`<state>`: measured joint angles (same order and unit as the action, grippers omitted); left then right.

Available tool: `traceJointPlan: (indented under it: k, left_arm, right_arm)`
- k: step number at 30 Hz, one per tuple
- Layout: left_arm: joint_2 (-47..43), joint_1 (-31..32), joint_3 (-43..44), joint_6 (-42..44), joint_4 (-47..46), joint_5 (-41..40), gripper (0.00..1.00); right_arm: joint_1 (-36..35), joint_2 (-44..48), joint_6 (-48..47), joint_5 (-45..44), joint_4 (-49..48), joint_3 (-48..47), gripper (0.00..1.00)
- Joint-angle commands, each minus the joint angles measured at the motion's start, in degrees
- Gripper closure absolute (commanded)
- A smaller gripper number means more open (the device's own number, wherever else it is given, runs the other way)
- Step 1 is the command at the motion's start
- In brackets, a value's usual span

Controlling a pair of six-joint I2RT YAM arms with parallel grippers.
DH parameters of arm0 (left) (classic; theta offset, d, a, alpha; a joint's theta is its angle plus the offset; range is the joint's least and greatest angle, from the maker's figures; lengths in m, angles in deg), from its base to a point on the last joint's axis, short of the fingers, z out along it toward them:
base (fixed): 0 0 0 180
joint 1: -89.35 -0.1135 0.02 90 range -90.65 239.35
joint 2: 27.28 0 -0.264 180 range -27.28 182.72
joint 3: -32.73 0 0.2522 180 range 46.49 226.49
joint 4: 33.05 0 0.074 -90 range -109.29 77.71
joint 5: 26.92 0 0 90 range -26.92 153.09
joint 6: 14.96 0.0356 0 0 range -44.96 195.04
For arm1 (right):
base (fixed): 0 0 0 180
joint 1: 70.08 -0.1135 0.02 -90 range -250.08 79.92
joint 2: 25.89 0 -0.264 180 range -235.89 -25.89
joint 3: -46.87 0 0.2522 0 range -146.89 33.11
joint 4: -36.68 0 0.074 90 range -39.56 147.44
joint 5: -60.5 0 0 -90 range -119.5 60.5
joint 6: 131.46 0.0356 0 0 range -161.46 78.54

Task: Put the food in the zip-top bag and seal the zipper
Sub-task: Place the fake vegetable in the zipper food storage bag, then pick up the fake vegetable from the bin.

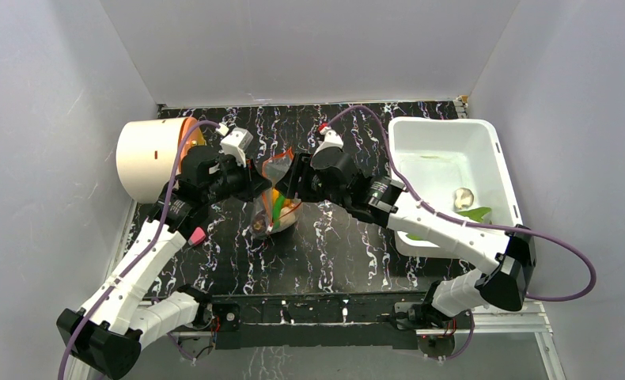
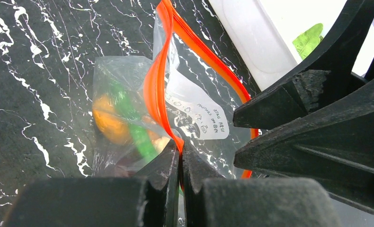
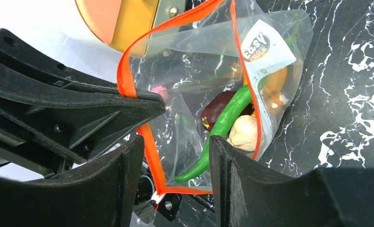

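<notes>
Sitting centre-frame, zip-top bag (image 1: 276, 202) is flanked by left gripper (image 1: 255, 184) and right gripper (image 1: 295, 180). Left wrist: zipper (image 2: 156, 80) is pinched by clenched left jaws, strip running away. Right wrist: right jaws are spread astride the gaping mouth, green pepper (image 3: 227, 113) inside.

Found the bag (image 1: 276, 202) on the dark table (image 1: 333, 245), pressed between the left gripper (image 1: 255, 187) and the right gripper (image 1: 292, 184), zipper (image 1: 284, 156) uppermost. Showed orange and green through the plastic, on the near side of both grippers. Could not tell from above how the jaws stood. Had a cream cylinder (image 1: 147, 158) lying well left of the left gripper. Had a white bin (image 1: 444, 131) well right of the right gripper, with a whitish piece (image 1: 461, 196) and green bits (image 1: 475, 212) inside.
</notes>
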<state>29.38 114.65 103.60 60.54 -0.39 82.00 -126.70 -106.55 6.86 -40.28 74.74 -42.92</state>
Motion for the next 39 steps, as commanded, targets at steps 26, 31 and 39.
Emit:
traceJointPlan:
  k: [26, 31, 39]
  left_arm:
    - [-8.4, 0.2, -2.8, 3.2, -3.3, 3.0, 1.00]
    - [-8.2, 0.2, -1.0, 4.2, -0.3, 4.2, 1.00]
    - [-9.7, 0.2, -0.3, 3.5, 2.2, 2.2, 1.00]
  right_arm:
    - [14.6, 10.7, -22.0, -21.3, 10.4, -5.6, 0.40]
    - [27.2, 11.3, -24.8, -18.5, 9.1, -0.4, 0.42]
    - [47.1, 5.7, -28.0, -11.3, 8.6, 3.4, 0.48]
